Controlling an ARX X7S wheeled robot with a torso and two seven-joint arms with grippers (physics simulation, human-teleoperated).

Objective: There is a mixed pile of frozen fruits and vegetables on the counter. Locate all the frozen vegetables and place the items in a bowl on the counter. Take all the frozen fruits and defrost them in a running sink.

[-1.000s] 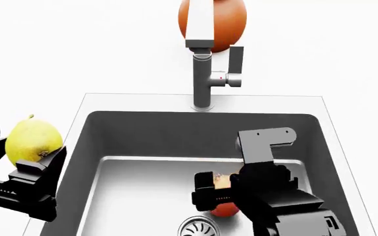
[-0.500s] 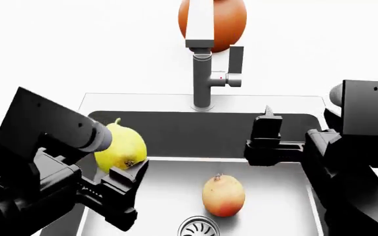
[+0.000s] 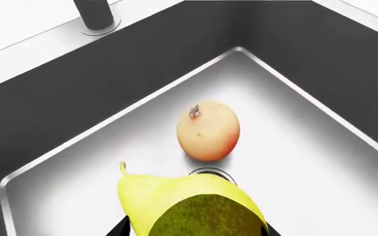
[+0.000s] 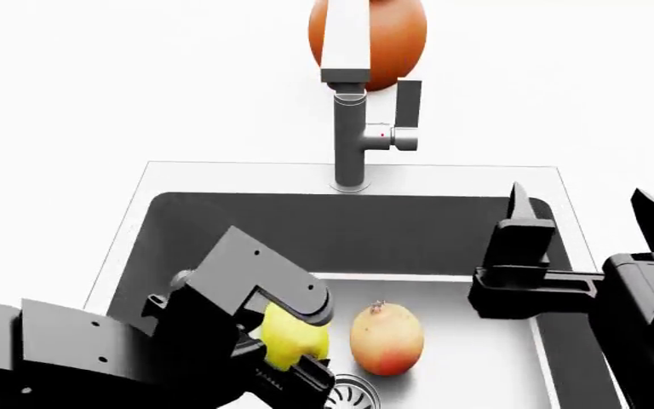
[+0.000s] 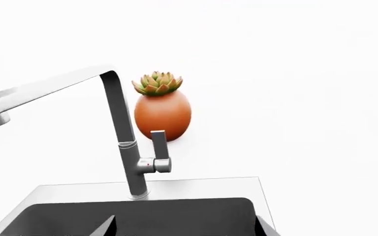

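The yellow pear-shaped fruit (image 4: 293, 339) is held in my left gripper (image 4: 295, 351), low inside the grey sink (image 4: 304, 230) just left of the drain (image 4: 344, 394). In the left wrist view the pear (image 3: 189, 204) fills the space between the jaws. The round yellow-to-red fruit (image 4: 387, 339) lies free on the sink floor beside the pear; it also shows in the left wrist view (image 3: 208, 131). My right gripper (image 4: 577, 223) is open and empty above the sink's right side, facing the faucet (image 5: 120, 132). Carrot, eggplant and bowl are out of view.
The tall grey faucet (image 4: 350, 111) stands behind the sink with its handle (image 4: 404, 128) on the right. An orange pot with a succulent (image 5: 163, 110) stands behind it on the white counter (image 4: 77, 102). No water stream shows.
My left gripper carried the pear from the counter left of the sink down into the basin. My right gripper let go of the round fruit, lifted up and right, and stands open.
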